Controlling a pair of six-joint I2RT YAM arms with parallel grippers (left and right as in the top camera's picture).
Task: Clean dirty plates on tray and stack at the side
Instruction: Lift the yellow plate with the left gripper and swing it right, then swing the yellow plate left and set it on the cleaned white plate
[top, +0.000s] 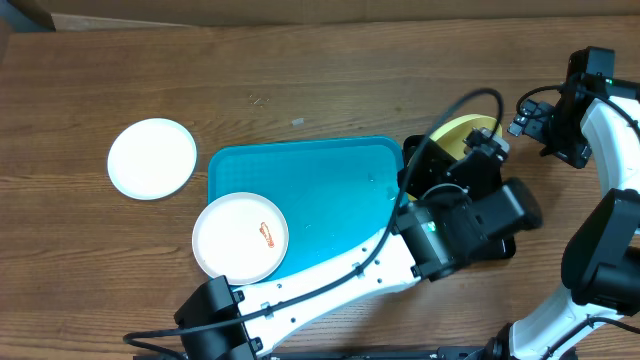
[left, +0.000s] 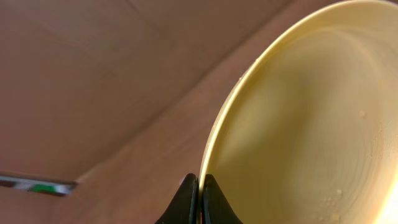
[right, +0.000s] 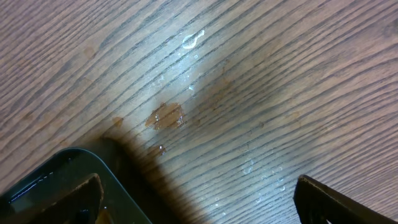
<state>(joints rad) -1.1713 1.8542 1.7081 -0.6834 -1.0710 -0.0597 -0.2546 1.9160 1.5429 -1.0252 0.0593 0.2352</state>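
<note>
**A:** Turquoise tray (top: 330, 170) at the centre of the overhead view: what is on it?

**B:** Only the smeared white plate (top: 240, 237), at the tray's lower left corner and overhanging the rim. The orange-red mark is plain, so I judge it uncleaned.

**A:** And the other plates?

**B:** A second white plate (top: 151, 158) lies on the bare desk (top: 300, 70) at the left, right beside the tray. I see no smear on it, so it is probably done. The yellow plate (top: 462, 132) is off the tray, just past its upper right corner, lifted and tilted.

**A:** What holds it?

**B:** The left gripper (left: 199, 190). Its wrist view shows the jaws pinched together on the plate's rim. I can't tell if the plate is clean.

**A:** The right gripper (top: 530, 118)?

**B:** It is at the upper right with its jaws spread wide, holding nothing. Its camera looks down on wet patches (right: 166, 116) on the wood.

**A:** So what's left?

**B:** Roughly a third is done, I'd say. The yellow plate needs finishing, the smeared one needs cleaning, and both then go on the stack at the side
</note>
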